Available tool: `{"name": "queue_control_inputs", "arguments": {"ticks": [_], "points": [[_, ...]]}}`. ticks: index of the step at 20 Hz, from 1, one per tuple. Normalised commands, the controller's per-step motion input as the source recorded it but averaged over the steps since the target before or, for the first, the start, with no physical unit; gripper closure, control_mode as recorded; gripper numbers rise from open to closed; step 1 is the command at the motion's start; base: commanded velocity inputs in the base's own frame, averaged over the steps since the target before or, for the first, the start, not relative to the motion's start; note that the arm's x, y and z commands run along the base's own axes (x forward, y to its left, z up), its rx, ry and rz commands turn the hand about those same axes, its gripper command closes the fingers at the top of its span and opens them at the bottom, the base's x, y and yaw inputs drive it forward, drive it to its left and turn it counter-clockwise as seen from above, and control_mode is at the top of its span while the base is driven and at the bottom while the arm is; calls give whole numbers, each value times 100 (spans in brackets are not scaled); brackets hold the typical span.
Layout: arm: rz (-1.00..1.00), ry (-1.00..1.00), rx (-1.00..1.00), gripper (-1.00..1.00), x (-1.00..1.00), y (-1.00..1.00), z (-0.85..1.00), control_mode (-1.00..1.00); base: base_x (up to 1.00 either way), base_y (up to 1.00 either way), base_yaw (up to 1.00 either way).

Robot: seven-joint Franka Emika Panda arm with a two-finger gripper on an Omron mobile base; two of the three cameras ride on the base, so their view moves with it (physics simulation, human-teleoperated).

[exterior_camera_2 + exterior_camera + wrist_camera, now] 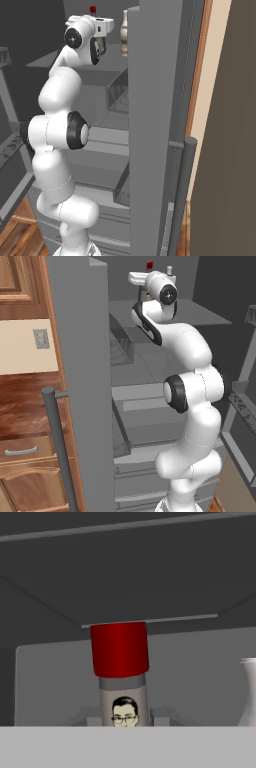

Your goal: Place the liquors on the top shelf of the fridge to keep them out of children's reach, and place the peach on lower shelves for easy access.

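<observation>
Claw [125, 722] clamped on dark grey glass bottle w/ red cap [120, 649], cream-white bottle [249, 692] at 3 o'clock. Glass: probably slick, breakable; grip mid-body, keep upright.

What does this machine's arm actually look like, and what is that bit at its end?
The arm is a chain of smooth, rounded glossy white segments, bulging like stacked capsules, with dark, almost black rings and round caps at the joints. No loose cables or writing show on it. At its end sits a flat, blocky white hand with the pincer; its fingers cannot be made out clearly.
</observation>
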Motion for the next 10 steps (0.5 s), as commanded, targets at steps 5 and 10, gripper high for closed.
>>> {"name": "queue_control_inputs", "arguments": {"ticks": [5, 10], "points": [[0, 0, 0, -100, 29, 0, 0, -100, 0, 0, 0], [0, 0, 0, -100, 0, -1, 0, -100, 0, 0, 0]]}}
